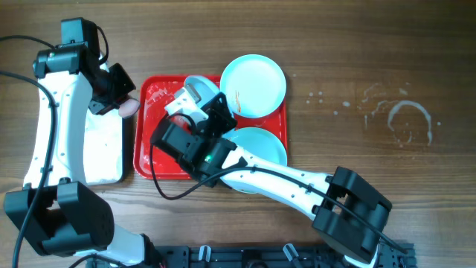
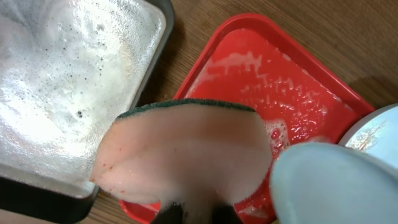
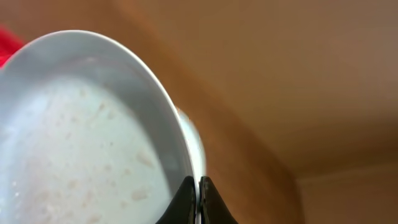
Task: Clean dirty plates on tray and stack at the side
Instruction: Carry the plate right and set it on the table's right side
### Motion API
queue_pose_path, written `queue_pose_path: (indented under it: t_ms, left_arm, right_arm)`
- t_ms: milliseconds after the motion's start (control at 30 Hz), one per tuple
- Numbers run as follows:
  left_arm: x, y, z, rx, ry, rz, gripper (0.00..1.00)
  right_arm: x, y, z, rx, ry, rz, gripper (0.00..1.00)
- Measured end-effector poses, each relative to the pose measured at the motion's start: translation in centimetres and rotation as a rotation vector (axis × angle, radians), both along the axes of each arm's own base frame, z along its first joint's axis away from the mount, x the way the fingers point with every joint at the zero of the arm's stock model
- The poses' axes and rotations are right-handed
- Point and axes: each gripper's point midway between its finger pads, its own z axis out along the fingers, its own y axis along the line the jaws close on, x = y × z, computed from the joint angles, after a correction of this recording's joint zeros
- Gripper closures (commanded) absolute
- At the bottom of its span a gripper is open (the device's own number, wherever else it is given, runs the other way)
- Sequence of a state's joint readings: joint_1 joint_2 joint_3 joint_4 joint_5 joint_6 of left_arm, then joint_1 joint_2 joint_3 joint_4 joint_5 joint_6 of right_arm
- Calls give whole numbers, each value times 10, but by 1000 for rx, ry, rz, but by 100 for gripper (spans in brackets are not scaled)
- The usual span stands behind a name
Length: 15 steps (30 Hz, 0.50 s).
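Right wrist view: the right end effector [image 3: 198, 196] is clamped on the rim of the held plate [image 3: 81, 143], one finger on each face. The plate is tilted up off the tray, and pale flecks, seemingly suds, cover its inner face.

Left wrist view: the left end effector [image 2: 193, 210] is closed on a pink sponge [image 2: 186, 149] with a green scouring face. The held plate appears blurred just beside the sponge; whether they touch cannot be told. Below and beyond this end effector lies the red tray [image 2: 280, 81], wet with foam. To its other side is a black-rimmed basin [image 2: 62, 81] of soapy water.

Overhead view: a smeared plate [image 1: 256, 82], carrying a brownish streak, sits just beside the right end effector, at the tray's far corner and overhanging its rim. A third plate [image 1: 264, 145] lies at the near corner, partly under the right arm [image 1: 282, 179]; its condition is only partly visible.

Assessment: no plate is stacked at the side. One plate appears to be mid-wash and two are left on the tray, so the task is judged to be at an early stage.

Obstructions: the right arm crosses the tray and covers the third plate. The basin occupies the desk [image 1: 372, 59] beside the left end effector. Well apart from both end effectors, white residue [image 1: 409, 119] marks the bare desk, where a stack could probably go.
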<state>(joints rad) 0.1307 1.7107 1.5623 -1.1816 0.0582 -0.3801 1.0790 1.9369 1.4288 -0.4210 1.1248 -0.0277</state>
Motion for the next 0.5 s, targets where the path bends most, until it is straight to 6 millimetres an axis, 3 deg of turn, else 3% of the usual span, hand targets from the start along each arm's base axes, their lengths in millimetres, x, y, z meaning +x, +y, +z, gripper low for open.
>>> queue_pose_path:
  t_ms: [133, 300, 400, 500]
  left_arm:
    - [0, -1, 0, -3, 0, -1, 96]
    - [0, -1, 0, -3, 0, -1, 96]
    - [0, -1, 0, -6, -1, -2, 96]
    - [0, -2, 0, -10, -1, -3, 96]
  right_arm:
    - [-4, 13, -14, 113, 70, 35, 96]
    - [2, 14, -10, 192, 60, 23, 96]
    - [16, -6, 9, 286, 68, -16, 96]
    - [35, -56, 43, 456, 105, -96, 96]
